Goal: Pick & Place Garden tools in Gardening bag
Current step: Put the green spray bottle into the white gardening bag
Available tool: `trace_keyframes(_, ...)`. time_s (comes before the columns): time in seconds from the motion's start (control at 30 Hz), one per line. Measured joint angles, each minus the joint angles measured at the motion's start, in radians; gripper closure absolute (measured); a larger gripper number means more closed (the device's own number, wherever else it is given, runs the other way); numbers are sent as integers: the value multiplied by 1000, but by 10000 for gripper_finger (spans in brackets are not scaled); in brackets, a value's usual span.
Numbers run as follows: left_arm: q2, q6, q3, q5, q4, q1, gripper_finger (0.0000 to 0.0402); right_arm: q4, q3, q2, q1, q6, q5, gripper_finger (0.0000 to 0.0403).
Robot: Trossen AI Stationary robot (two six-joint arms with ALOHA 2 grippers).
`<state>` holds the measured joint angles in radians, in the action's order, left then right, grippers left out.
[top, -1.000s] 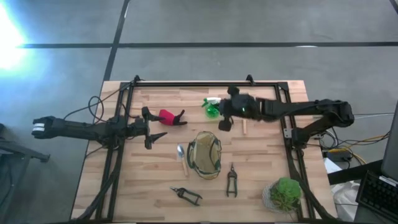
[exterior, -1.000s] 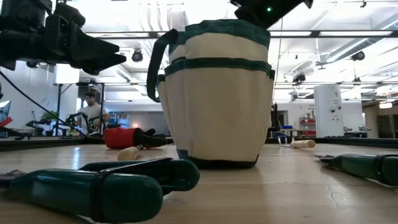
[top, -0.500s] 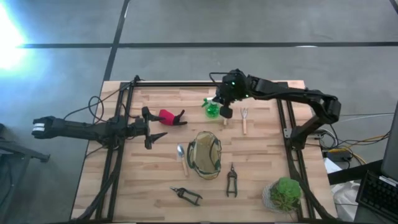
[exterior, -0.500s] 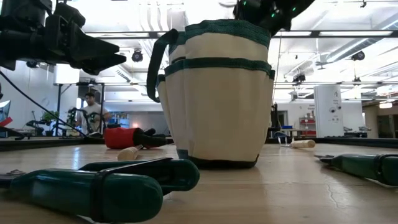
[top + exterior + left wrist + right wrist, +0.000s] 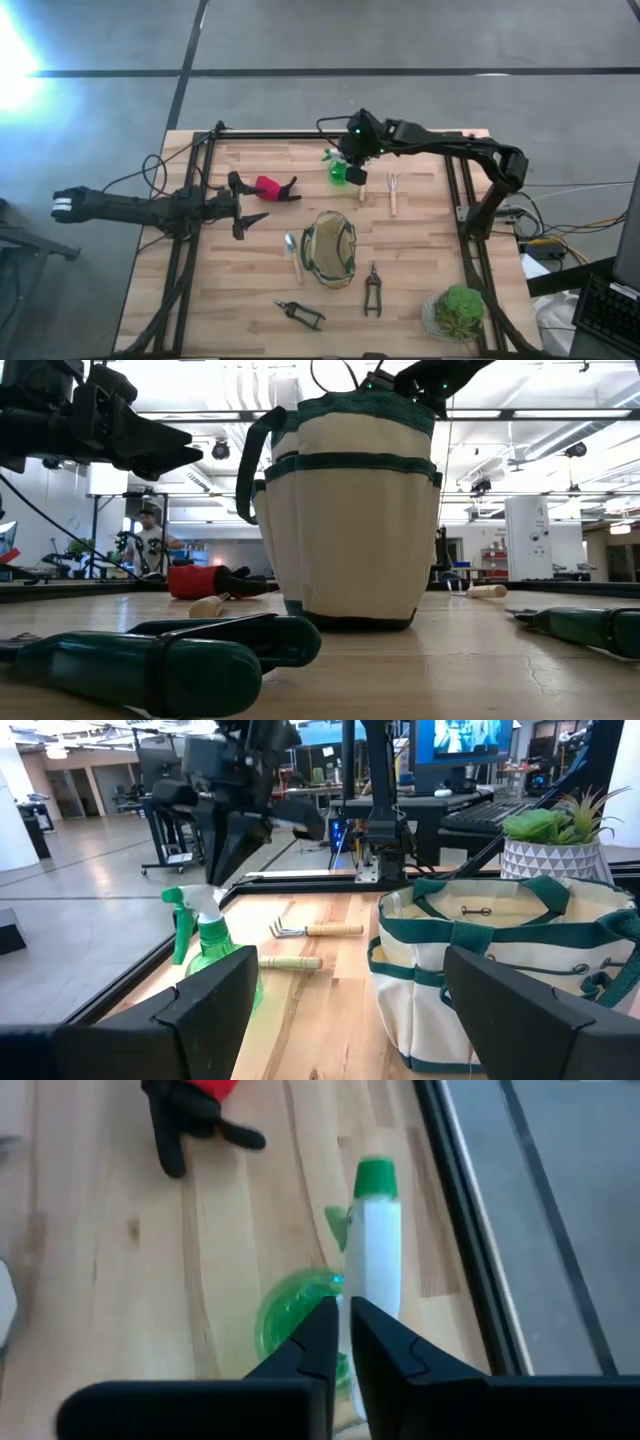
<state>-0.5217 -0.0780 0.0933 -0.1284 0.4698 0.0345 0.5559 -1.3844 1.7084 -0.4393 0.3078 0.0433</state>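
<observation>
High view first: we reach our right arm far across the wooden table (image 5: pixel 420 260), and the right gripper (image 5: pixel 356 172) hangs directly over the green spray bottle (image 5: pixel 340 172), which stands upright near the table's far edge. The gardening bag (image 5: pixel 330 250) sits well apart from that gripper, nearer the table's middle, open at the top. Our left gripper (image 5: pixel 243 208) waits close beside the red-and-black tool (image 5: pixel 272 188), its fingers spread and holding nothing. Just beside the right gripper lie two wooden-handled forks (image 5: pixel 392 192); beyond the bag lie the trowel (image 5: pixel 293 252) and two green-handled pruners (image 5: pixel 372 290), with the potted plant (image 5: pixel 458 310) farther off. From the wrist, our right fingers (image 5: pixel 385 1342) are nearly together, only a slit between them, poised above the bottle's white top (image 5: pixel 372 1250) and not clamped on anything. We judge that this is the risk: with the jaws this close, a descent would land on the top instead of straddling it and could tip the tall, light bottle or shove it toward the table's edge rail. The jaws would need to part first.
</observation>
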Motion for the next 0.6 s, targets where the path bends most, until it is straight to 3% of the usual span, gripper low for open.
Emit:
trace_keyframes(0.4,0,0,0,0,0,0,80,-15,-36,-38,0,-6,-13,247)
trace_keyframes(0.6,0,0,0,0,0,0,80,-14,-35,-24,0,14,-13,218)
